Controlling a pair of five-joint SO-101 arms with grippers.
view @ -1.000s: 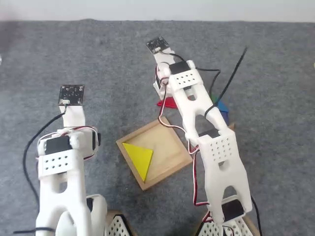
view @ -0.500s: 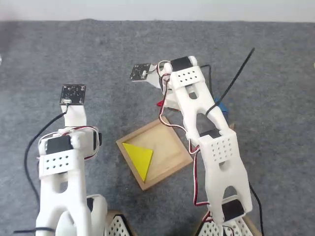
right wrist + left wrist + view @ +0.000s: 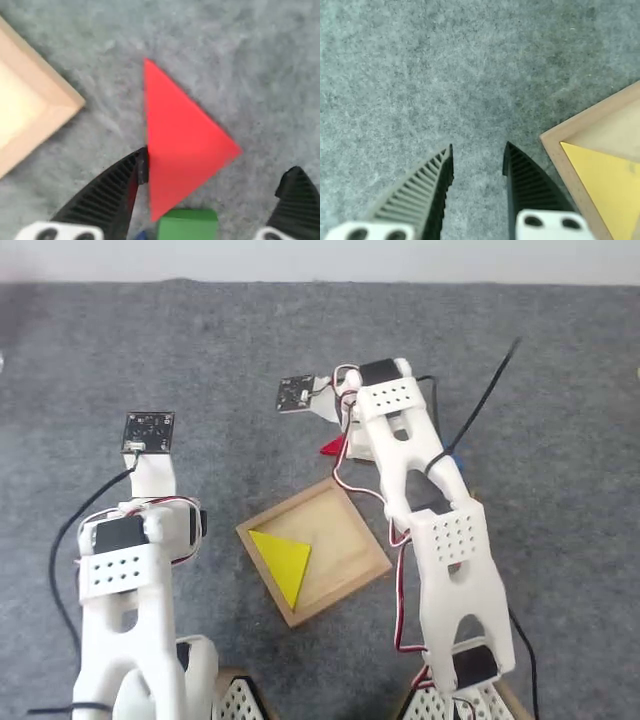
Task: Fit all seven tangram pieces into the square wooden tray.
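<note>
high view, tray (image 3: 345, 540) holds 1 yellow triangle (image 3: 283, 558), left tool (image 3: 477, 160) released, right tool (image 3: 218, 167) released astride red triangle (image 3: 180, 150)

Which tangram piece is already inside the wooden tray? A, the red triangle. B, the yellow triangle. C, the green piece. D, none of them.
B: the yellow triangle lies inside the wooden tray, while the red triangle and the green piece lie outside it.
</note>
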